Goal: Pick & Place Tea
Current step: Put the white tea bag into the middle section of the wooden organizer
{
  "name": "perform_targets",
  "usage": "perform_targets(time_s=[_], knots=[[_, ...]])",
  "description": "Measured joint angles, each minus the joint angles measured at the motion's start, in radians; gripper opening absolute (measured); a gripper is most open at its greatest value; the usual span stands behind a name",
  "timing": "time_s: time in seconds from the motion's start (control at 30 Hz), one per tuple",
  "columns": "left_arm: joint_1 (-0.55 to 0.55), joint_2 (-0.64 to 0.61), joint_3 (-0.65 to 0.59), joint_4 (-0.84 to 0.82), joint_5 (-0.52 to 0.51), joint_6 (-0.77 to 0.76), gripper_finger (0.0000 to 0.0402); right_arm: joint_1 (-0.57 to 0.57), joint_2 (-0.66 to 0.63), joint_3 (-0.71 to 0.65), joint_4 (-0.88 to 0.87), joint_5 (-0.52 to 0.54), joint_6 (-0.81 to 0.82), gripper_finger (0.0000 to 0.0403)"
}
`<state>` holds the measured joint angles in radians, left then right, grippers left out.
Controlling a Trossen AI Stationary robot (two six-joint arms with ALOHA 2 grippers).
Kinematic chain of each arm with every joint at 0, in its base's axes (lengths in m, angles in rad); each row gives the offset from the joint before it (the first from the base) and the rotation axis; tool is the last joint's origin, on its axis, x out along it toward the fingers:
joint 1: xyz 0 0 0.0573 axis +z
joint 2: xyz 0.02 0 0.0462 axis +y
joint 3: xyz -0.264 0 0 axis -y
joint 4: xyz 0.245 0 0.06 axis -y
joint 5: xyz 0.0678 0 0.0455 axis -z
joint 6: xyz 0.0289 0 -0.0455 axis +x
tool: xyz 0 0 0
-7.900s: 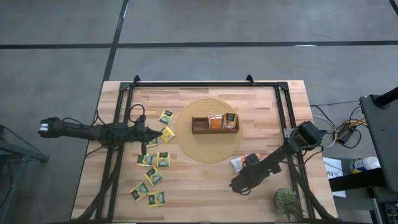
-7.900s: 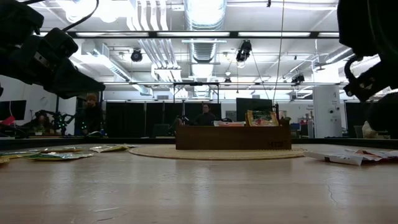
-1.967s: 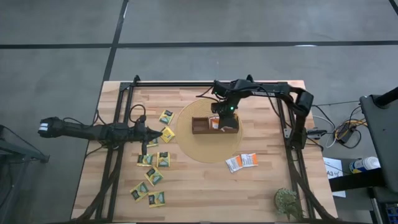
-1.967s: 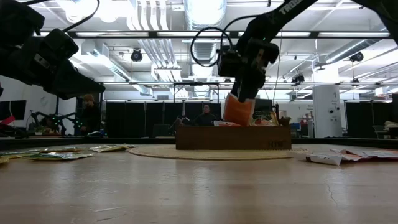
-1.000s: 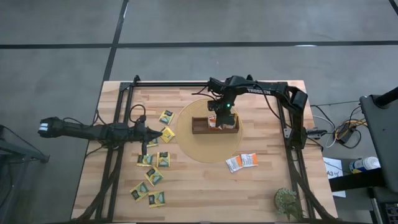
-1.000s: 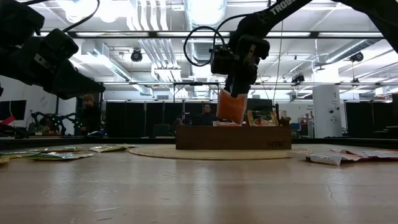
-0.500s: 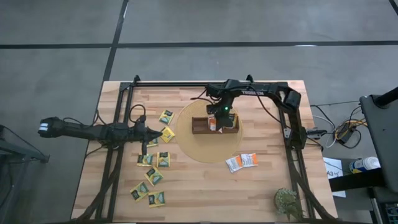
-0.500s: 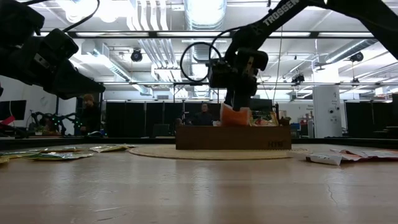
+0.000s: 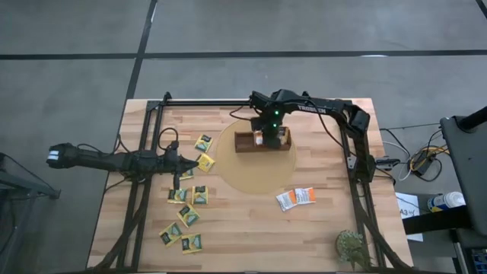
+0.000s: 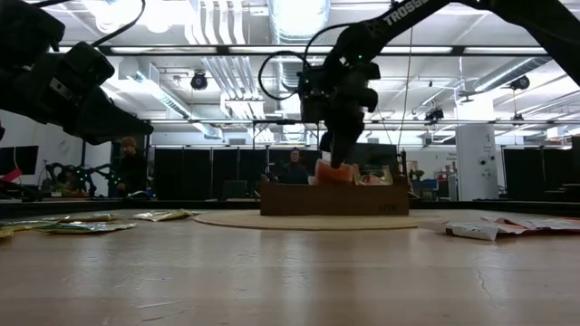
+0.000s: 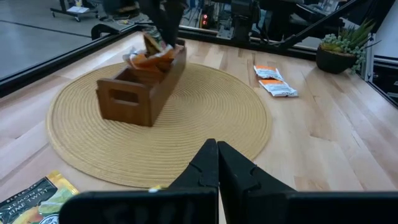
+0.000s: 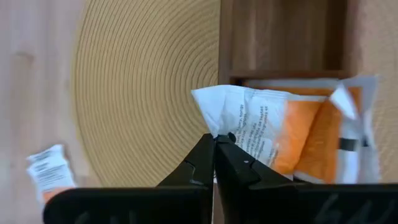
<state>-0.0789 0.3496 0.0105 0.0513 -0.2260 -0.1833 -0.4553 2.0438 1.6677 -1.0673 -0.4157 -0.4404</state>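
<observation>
Right pincer [image 12: 214,142] pinching an orange-and-white tea packet [image 12: 273,134] over the wooden tray [image 9: 262,141] near the desk's far edge; left pincer [image 11: 217,149] pressed together.

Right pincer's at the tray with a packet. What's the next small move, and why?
Probably open the right pincer: it is shut on the orange-white packet, which is held over the tray's middle compartment. Then lift straight up.

Right gripper [image 9: 265,138] covers the wooden tray's [image 9: 245,142] middle compartment in the high view; what lies under it can't be read there. Right wrist view: orange-and-white packet [image 12: 292,134] pinched at its corner, print too small to read, tray cut by the frame edge. Low view: tray contents mostly hidden behind its front wall.
</observation>
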Motion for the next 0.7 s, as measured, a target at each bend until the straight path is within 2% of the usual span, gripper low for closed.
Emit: perform_targets(time_s=[0.13,0.27,0.47,0.7], knots=[[0.000,0.000,0.000,0.000,0.000,0.000,0.0000,0.001,0.000,0.065,-0.011,0.050,0.009,0.0008],[0.000,0.000,0.000,0.000,0.000,0.000,0.0000,0.001,0.000,0.117,-0.027,0.048,0.054,0.0008],[0.000,0.000,0.000,0.000,0.000,0.000,0.0000,0.001,0.000,0.153,-0.150,-0.079,0.005,0.0008],[0.000,0.000,0.000,0.000,0.000,0.000,0.0000,0.000,0.000,0.125,-0.160,-0.091,-0.017,0.0008]])
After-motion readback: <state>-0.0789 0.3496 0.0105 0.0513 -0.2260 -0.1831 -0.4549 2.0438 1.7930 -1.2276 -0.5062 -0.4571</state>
